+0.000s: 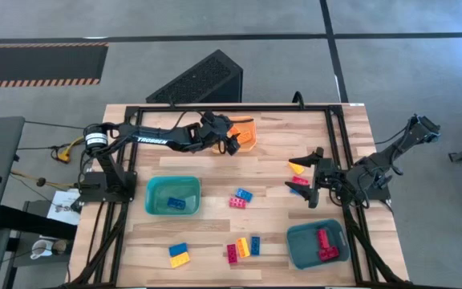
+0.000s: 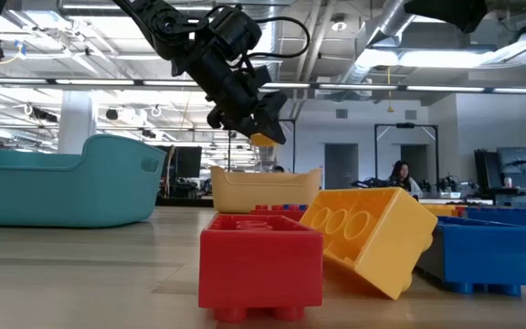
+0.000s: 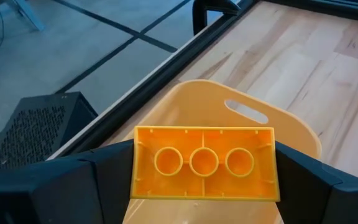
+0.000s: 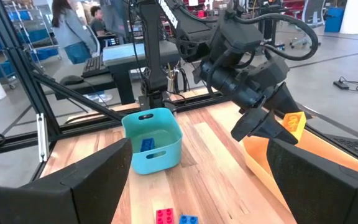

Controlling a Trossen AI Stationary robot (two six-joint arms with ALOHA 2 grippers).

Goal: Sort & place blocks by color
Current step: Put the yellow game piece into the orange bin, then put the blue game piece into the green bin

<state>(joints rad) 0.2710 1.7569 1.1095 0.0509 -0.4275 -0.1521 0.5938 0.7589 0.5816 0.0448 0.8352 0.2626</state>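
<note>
My left gripper (image 1: 233, 143) hangs over the orange bin (image 1: 245, 133) at the table's far middle, shut on a yellow brick (image 3: 204, 163). In the low view the brick (image 2: 263, 139) shows just above the bin (image 2: 265, 189). My right gripper (image 1: 311, 181) stands open at the right, its fingers beside a yellow brick (image 1: 297, 168) and a red one (image 1: 299, 181), holding nothing. Loose red, blue and yellow bricks lie mid-table (image 1: 241, 197) and near the front edge (image 1: 243, 247), (image 1: 179, 255). My left gripper pinches the yellow brick by its two short ends (image 3: 138, 165) between its two fingers (image 3: 73, 186). The fingers slant downward from the table's left. The brick is lifted clear above the orange bin, its hollow underside with three tubes turned toward the wrist camera.
A teal bin (image 1: 172, 195) with a blue brick stands at the left, another teal bin (image 1: 318, 245) with red bricks at the front right. A black metal frame (image 1: 215, 109) runs along the table's edges. Red (image 2: 261, 265), yellow (image 2: 373, 233) and blue (image 2: 491, 251) bricks sit close to the low camera.
</note>
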